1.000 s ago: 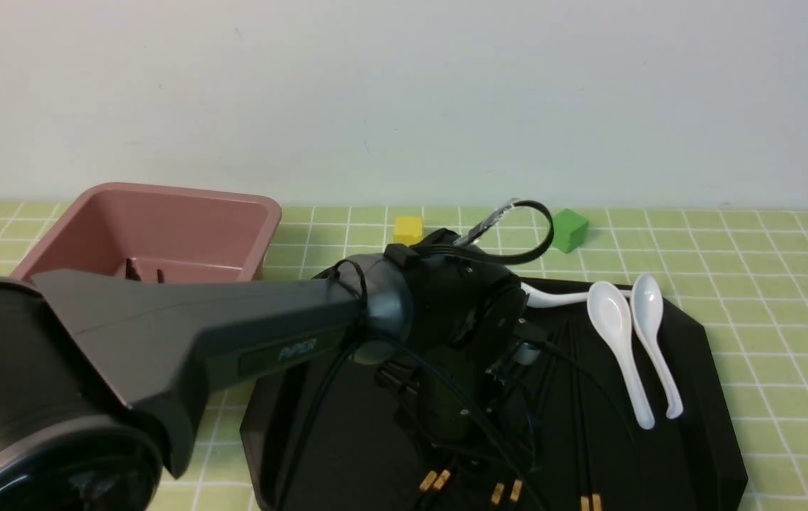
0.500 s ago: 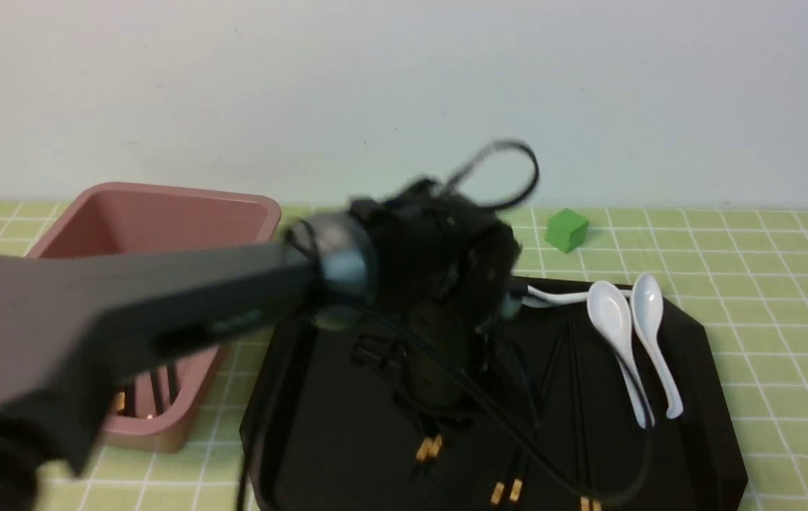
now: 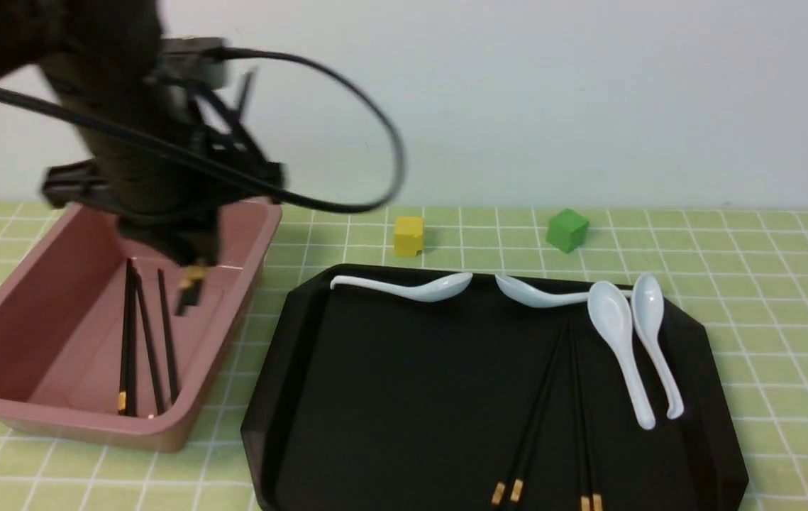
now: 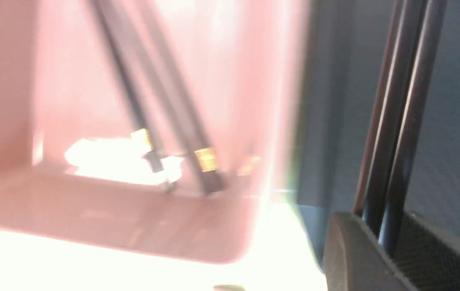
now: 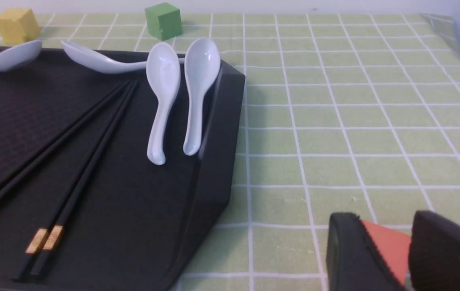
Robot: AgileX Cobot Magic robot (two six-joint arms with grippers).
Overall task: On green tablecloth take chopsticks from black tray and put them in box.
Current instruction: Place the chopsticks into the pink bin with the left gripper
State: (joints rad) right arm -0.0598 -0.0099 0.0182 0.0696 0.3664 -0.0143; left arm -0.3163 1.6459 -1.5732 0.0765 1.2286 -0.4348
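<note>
My left gripper [image 3: 187, 266] hangs over the far end of the pink box [image 3: 262, 216], shut on a pair of black chopsticks [image 4: 395, 141] whose gold-banded end [image 3: 191, 284] pokes out below it. Four chopsticks [image 3: 145, 341] lie inside the box. The black tray [image 3: 389, 397] sits to the right on the green tablecloth [image 3: 765, 284], with two pairs of chopsticks [image 3: 542, 411] on its right half. My right gripper [image 5: 385, 226] is low over the cloth right of the tray, jaws apart, with an orange-red thing [image 5: 387, 246] showing in the gap.
Several white spoons [image 3: 616, 333] lie on the tray's far and right parts. A yellow cube [image 3: 408, 235] and a green cube [image 3: 567, 229] stand on the cloth behind the tray. A pale wall closes the back.
My left arm has lifted off the tray and swung up and left to above the box, carrying a chopstick pair. The tray is now uncovered.
</note>
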